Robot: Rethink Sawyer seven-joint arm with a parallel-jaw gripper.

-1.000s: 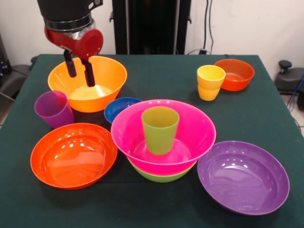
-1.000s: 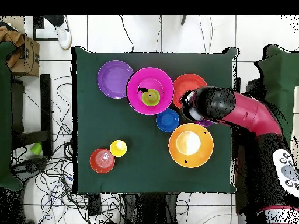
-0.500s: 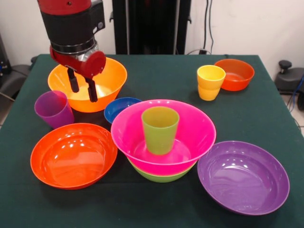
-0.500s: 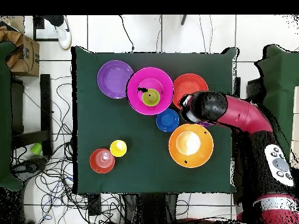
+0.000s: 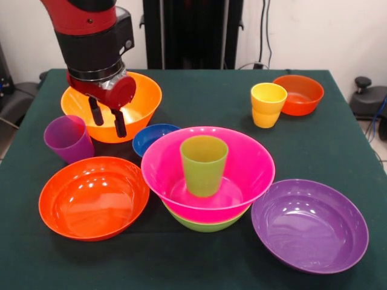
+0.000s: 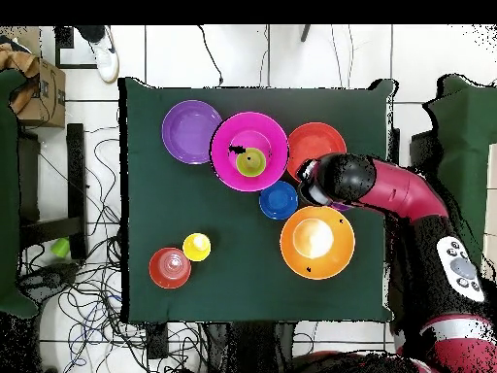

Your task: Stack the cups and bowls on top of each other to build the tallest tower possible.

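One pincer (image 5: 107,118), empty, fingers spread, hangs before the large orange bowl (image 5: 136,99); overhead, the arm (image 6: 388,189) hides it and most of the purple cup (image 5: 68,139). Green cup (image 5: 204,164) stands upright in pink bowl (image 5: 242,163), whose lime green bowl (image 5: 205,226) beneath shows only an edge, mid-bench (image 5: 199,96).

A dark green bench (image 5: 199,103) (image 6: 194,209) stands on a white tiled floor (image 6: 243,53). Beyond one bench corner in the overhead view lies a white shoe (image 6: 107,56), with a cardboard box (image 6: 44,92) nearby. Tangled cables (image 6: 82,282) sprawl along that same bench edge. A black pedestal (image 5: 192,33) rises behind the far edge.
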